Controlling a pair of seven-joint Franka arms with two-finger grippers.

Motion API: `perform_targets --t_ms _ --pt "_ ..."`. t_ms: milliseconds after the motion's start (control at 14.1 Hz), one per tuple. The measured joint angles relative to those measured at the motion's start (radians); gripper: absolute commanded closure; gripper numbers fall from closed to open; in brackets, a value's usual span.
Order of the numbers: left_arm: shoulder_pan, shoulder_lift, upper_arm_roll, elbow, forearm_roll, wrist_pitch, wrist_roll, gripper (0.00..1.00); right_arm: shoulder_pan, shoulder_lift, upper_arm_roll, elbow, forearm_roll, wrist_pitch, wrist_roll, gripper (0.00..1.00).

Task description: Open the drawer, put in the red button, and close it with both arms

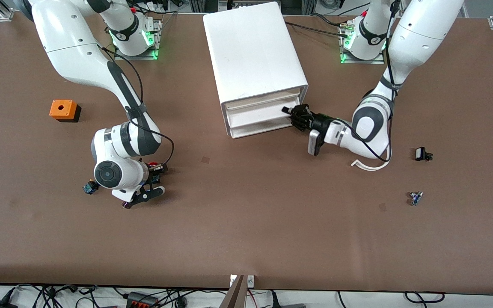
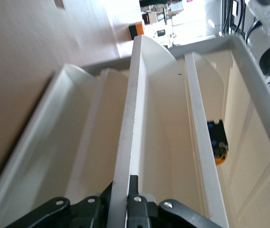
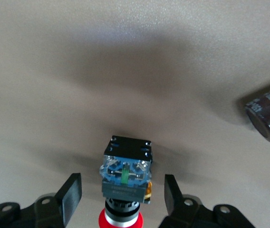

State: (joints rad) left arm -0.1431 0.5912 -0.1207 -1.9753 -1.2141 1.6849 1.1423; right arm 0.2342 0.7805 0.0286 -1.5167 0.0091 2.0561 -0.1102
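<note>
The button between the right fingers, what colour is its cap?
Red; the button shows best in the right wrist view.

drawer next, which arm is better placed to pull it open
Left. Its end effector is shut on the drawer front of the cabinet. The right end effector straddles the red button, not yet closed.

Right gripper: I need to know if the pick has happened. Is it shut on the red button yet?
Not yet. The right gripper is open, its fingers on either side of the red button, gaps showing.
</note>
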Motion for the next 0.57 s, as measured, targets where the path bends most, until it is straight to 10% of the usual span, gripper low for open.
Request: perform_targets --t_ms 283,424,566 --pt "0.058 0.103 0.003 0.165 0.0 -0.013 -0.059 0.82 0.0 0.0 0.0 0.0 0.0 0.0 -0.003 0.87" --pt "0.069 0.137 0.005 0.223 0.0 -0.013 -0.076 0.03 0.0 -0.001 0.0 0.004 0.0 0.0 -0.011 1.0" --pt "0.069 0.153 0.006 0.251 0.002 0.009 -0.075 0.0 -0.001 -0.003 -0.001 0.014 0.0 0.001 -0.018 1.0"
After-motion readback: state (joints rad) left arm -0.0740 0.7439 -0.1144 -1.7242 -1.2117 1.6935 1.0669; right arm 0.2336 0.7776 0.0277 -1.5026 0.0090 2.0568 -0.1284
